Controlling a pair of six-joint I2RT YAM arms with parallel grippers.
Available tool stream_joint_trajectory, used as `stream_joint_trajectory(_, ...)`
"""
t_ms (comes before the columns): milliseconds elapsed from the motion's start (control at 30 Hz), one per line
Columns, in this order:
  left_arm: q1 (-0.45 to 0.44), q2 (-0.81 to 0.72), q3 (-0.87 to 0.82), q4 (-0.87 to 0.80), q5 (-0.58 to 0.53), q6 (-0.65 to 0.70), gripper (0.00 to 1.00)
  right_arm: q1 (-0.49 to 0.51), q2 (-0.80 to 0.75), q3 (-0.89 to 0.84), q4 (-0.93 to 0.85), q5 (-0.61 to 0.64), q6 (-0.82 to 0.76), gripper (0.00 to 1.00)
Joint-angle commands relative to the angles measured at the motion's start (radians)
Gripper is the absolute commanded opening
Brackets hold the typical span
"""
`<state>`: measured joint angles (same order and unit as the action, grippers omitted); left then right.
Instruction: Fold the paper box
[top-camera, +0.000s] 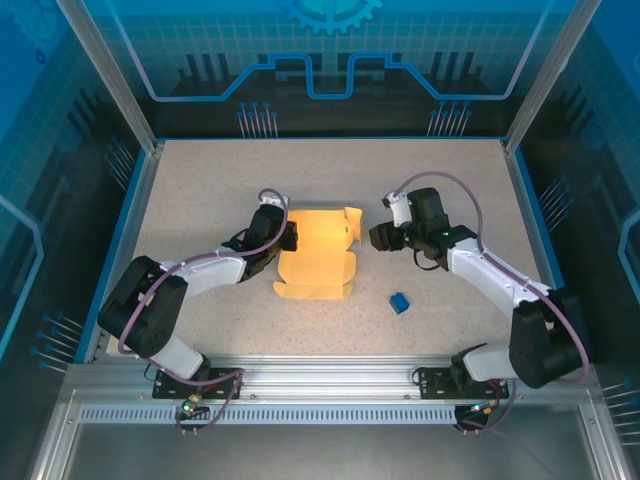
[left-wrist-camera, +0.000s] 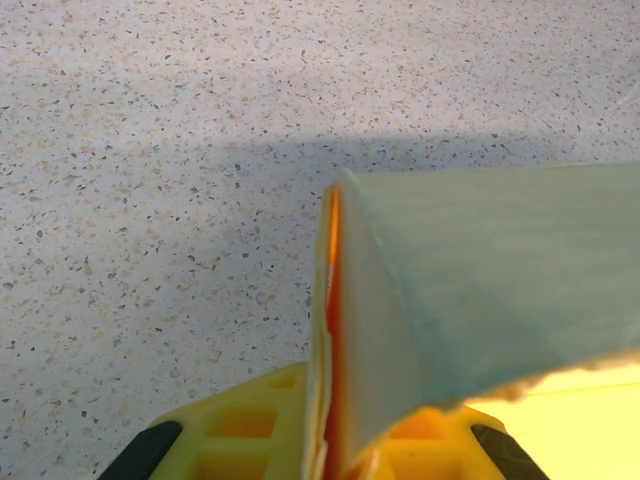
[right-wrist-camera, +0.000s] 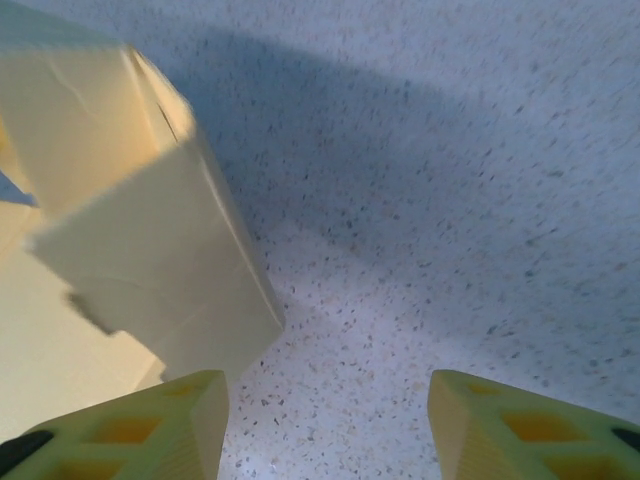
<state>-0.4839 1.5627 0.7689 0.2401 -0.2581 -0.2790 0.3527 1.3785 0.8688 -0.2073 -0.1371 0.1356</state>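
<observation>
The paper box (top-camera: 315, 255) lies half-folded in the middle of the table, pale yellow, with tabbed flaps along its right edge. My left gripper (top-camera: 286, 240) is at its left edge, shut on a doubled-up side panel. In the left wrist view that panel (left-wrist-camera: 480, 270) rises as a thin fold pinched between the yellow fingers (left-wrist-camera: 240, 420) of the left gripper (left-wrist-camera: 335, 445). My right gripper (top-camera: 378, 238) hovers just right of the box, open. In the right wrist view a raised flap of the paper box (right-wrist-camera: 150, 250) stands beside the left finger (right-wrist-camera: 170, 420), and only bare table shows between the jaws of the right gripper (right-wrist-camera: 325, 420).
A tiny blue cube (top-camera: 399, 302) sits on the table in front of and to the right of the box, near the right arm. A blue rim (top-camera: 527, 210) bounds the speckled tabletop (top-camera: 200, 180) on its sides.
</observation>
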Motion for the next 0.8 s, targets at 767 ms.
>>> stream_joint_trajectory(767,-0.007,-0.032,-0.020,0.012,0.007,0.012,0.14,0.078,0.172,0.078,0.156,-0.202,-0.042,0.50)
